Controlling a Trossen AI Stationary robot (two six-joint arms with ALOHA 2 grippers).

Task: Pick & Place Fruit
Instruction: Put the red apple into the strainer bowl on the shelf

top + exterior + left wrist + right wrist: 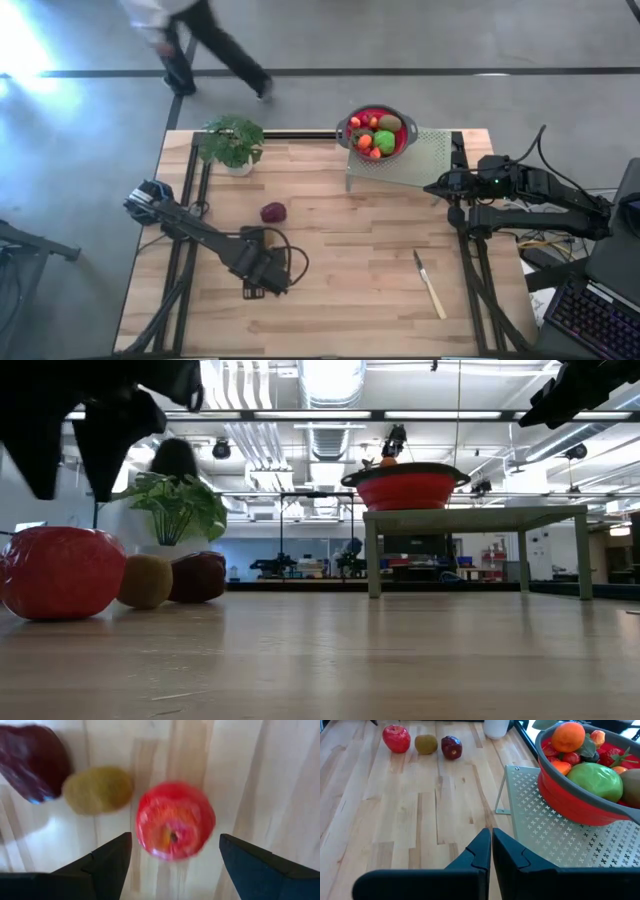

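my left gripper (172,862) hangs right over the red apple (175,820), fingers spread wide with one on each side of it and touching nothing, released, so the apple sits free on the table (340,250) between them, and i'd say that straddle is there to drop straight down and close across its middle; just beside the apple lies a kiwi (97,790), and past that a dark red fruit (32,762), the three in a short row, close enough that i judge the finger on the kiwi side has the least room and could nudge it on the way down; from the level view the apple (60,572) is nearest, with kiwi (146,581) and dark fruit (198,576) tucked behind it under the plant (180,505); from above my own arm covers the apple and kiwi, only the dark fruit (273,212) showing beside it; across the table the red bowl (378,133) stands up on a perforated stand (425,160), already heaped with fruit, an orange (568,736) and a big green one (597,781) on top, so i take that as where the apple is meant to go, raised, which would call for a good lift; my right gripper (491,851) waits by the stand's edge, fingers clenched together on nothing, off the table's middle; a knife (430,285) lies alone near my right side, well apart from the fruit
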